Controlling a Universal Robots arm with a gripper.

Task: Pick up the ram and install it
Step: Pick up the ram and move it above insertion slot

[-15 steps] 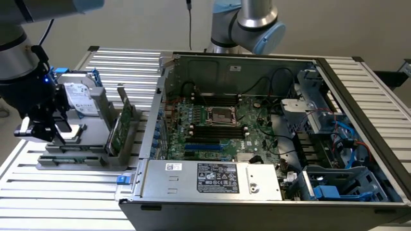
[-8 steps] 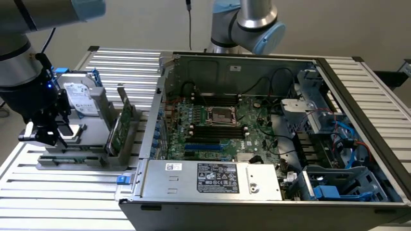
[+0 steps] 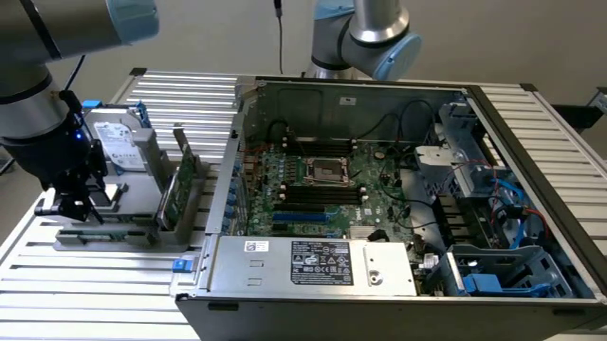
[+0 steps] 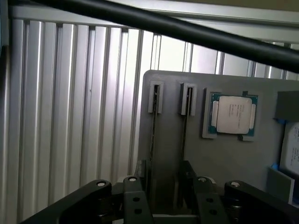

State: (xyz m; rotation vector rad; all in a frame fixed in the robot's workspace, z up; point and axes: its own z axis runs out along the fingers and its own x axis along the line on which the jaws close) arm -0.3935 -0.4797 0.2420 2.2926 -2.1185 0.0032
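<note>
Two thin ram sticks stand edge-on in the slots of a grey holder: one ram and a second ram beside it. My gripper hangs just above their near ends, open, with its black fingers on either side of the pair and nothing held. In the exterior view the gripper sits low over the holder at the exterior view's left, beside the open computer case. The motherboard's black memory slots lie inside the case.
The holder also carries a processor, a silver-labelled hard drive with blue rails, and a green expansion card standing upright between my gripper and the case wall. A black cable crosses above. The ribbed metal table extends around.
</note>
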